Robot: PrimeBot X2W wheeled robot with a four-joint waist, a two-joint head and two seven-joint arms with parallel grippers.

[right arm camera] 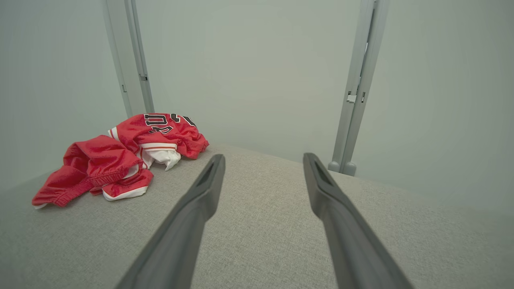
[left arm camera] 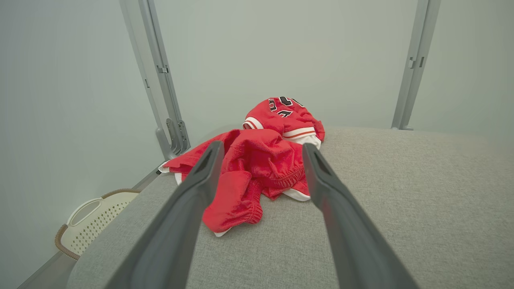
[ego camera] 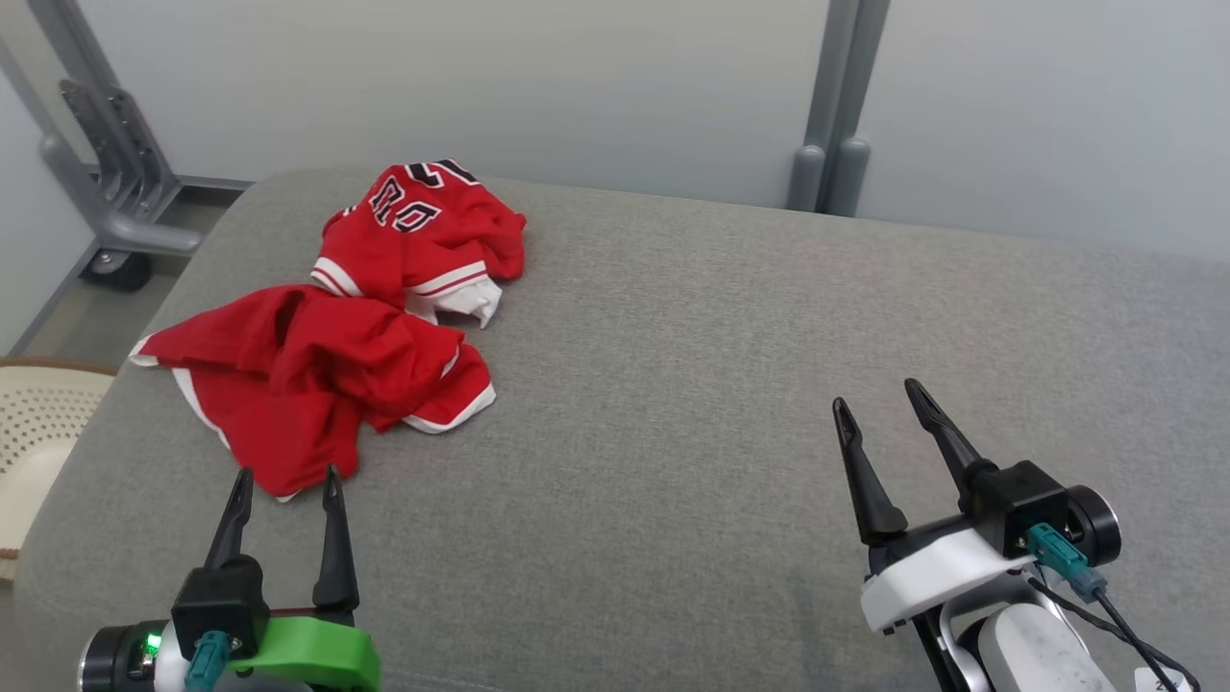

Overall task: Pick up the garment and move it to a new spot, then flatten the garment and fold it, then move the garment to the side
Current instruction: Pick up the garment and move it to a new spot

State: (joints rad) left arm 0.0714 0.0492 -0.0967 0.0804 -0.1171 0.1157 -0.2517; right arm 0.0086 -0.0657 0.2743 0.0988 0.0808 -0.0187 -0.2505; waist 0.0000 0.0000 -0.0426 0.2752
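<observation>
A crumpled red garment (ego camera: 336, 336) with white trim and black lettering lies bunched at the far left of the grey padded surface (ego camera: 721, 384). My left gripper (ego camera: 286, 479) stands open just short of the cloth's near edge, nothing between its fingers. The left wrist view has the garment (left arm camera: 257, 172) straight ahead between the open fingers. At the lower right my right gripper (ego camera: 876, 399) is open and empty, well away from the cloth. From the right wrist, the garment (right arm camera: 116, 160) lies off to the left.
A cream perforated basket (ego camera: 38, 423) stands on the floor beside the surface's left edge. Grey metal posts (ego camera: 831, 106) rise behind the far edge against pale wall panels. A wheeled grey frame (ego camera: 115, 192) stands at the far left corner.
</observation>
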